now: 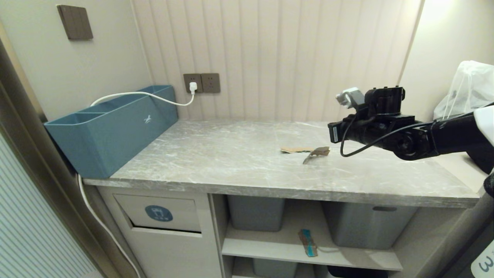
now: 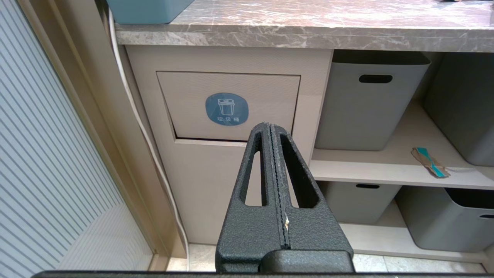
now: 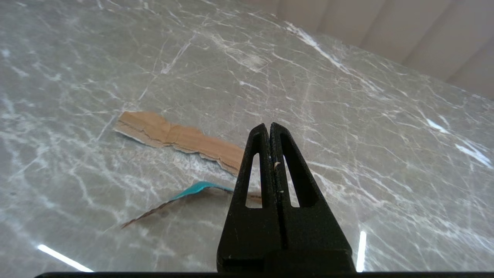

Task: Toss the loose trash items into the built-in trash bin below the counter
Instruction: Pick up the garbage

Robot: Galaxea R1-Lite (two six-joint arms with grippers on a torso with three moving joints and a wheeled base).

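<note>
Counter (image 1: pixel 231 154): scraps (image 1: pixel 305 151) beside right claw (image 1: pixel 332 133).

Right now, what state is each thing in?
Bin flap: shut.
Left pincer: shut, empty, facing the flap.
Right pincer: shut, empty, above the counter.
Two cardboard scraps: lying loose on the counter.
Teal-striped scrap: lying on the shelf.
Wall plug: plugged in.

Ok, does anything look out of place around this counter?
Yes. Two torn brown cardboard scraps litter the grey marble-look counter, the nearer one curled with a teal side. A third teal-striped cardboard scrap lies loose on the beige shelf between the grey plastic tubs.
</note>
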